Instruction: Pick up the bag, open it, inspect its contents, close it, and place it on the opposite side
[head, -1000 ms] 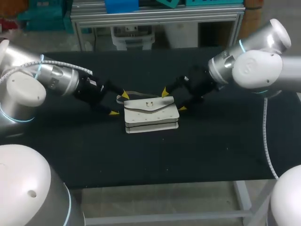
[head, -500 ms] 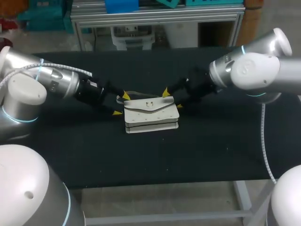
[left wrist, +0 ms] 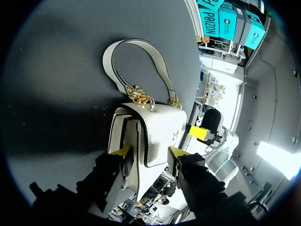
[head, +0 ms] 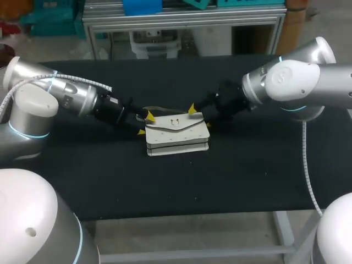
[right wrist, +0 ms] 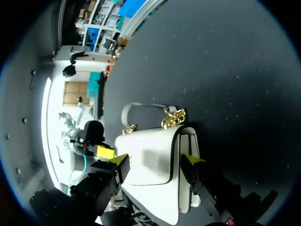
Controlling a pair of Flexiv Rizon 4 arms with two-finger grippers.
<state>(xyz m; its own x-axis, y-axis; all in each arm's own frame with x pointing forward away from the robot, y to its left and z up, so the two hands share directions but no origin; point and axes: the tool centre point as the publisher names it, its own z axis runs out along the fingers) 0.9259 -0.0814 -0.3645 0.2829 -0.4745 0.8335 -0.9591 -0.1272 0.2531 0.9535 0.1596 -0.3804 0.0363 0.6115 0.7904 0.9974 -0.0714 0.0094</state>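
Bag in the middle of the surface, with one claw at each of its ends

The bag (head: 177,133) lies near the middle of the surface (head: 231,181), a little closer to the far edge than to the near one; its handle (head: 155,109) lies on the surface just behind the bag, at the left rear corner; the left claw (head: 145,124) is at the left end of the bag, its arm entering from the left side; the right claw (head: 201,117) is at the right end, near the rear corner, its arm entering from the right side; the two claws face each other with the bag between them

Soft light; dark shadow beside the bag (left wrist: 157,127).
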